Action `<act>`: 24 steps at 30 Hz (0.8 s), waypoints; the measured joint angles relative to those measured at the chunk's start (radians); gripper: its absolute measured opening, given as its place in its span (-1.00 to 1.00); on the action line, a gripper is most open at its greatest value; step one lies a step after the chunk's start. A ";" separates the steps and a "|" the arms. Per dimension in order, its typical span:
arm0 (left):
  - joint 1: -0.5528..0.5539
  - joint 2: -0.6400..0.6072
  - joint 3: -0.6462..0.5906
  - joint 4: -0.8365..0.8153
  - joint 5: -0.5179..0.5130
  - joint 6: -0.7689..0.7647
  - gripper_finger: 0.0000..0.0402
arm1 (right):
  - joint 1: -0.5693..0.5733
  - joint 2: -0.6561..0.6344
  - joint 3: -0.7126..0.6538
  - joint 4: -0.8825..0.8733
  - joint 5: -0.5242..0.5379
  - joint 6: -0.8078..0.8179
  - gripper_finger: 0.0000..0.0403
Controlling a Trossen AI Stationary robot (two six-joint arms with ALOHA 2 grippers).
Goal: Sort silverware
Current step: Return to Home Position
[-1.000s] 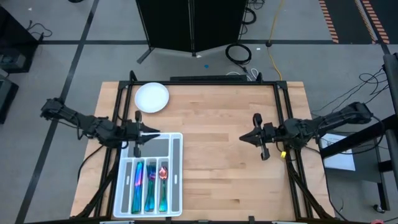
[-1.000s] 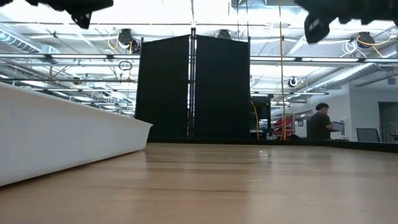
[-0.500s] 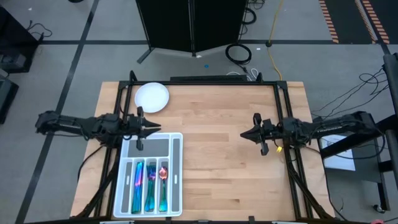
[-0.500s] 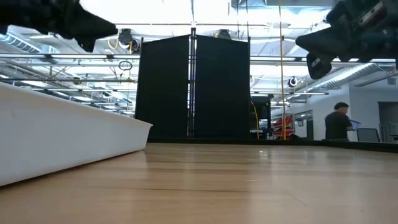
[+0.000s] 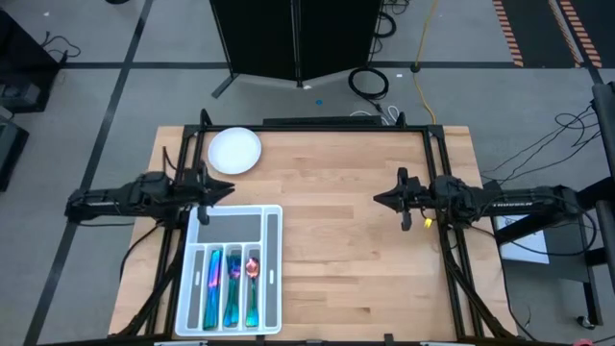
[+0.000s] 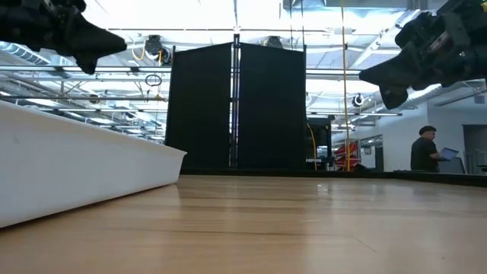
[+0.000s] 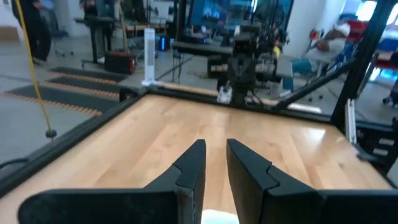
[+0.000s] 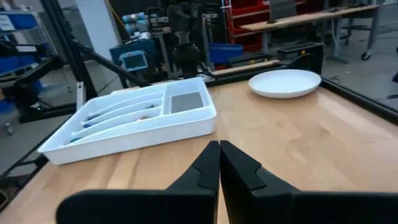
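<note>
The silverware [image 5: 231, 284], several slim iridescent pieces, lies in the long compartments of the white tray [image 5: 274, 231] near the table's near left. My left gripper [image 5: 233, 188] hovers over the table's left edge, just beyond the tray's far end. It points level toward the right, and its fingers [image 7: 193, 162] stand a narrow gap apart with nothing between them. My right gripper [image 5: 377, 200] hovers at the right side, pointing level toward the left. Its fingers [image 8: 208, 163] are shut and hold nothing. Both grippers hang well above the tabletop in the low view.
A white round plate [image 5: 235, 151] sits at the far left of the table, beyond the tray. Bare wood [image 5: 336, 240] stretches between the two grippers. Black frame rails [image 5: 434, 154] run along the table's edges. A person [image 6: 428, 148] stands far off in the room.
Both arms have moved toward the table's far side and sunk lower. They still point straight across at each other. My left gripper has left the space over the tray's far end. The silverware and tray have stayed put.
</note>
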 joint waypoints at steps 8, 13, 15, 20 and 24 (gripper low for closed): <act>-0.001 -0.096 -0.063 0.011 0.000 -0.006 -0.67 | -0.023 0.000 -0.091 0.068 -0.002 0.045 -1.00; -0.001 -0.122 -0.143 0.098 0.027 -0.028 -0.67 | -0.023 0.002 -0.087 0.052 -0.004 0.069 -1.00; -0.001 -0.122 -0.177 0.159 0.057 -0.030 -0.67 | -0.023 0.002 -0.087 0.050 -0.004 0.070 -1.00; -0.001 -0.123 -0.245 0.235 0.086 -0.055 -0.67 | -0.023 0.002 -0.087 0.048 -0.004 0.063 -1.00; -0.001 -0.123 -0.262 0.240 0.124 -0.057 -0.67 | -0.023 0.002 -0.087 0.035 -0.004 0.052 -1.00</act>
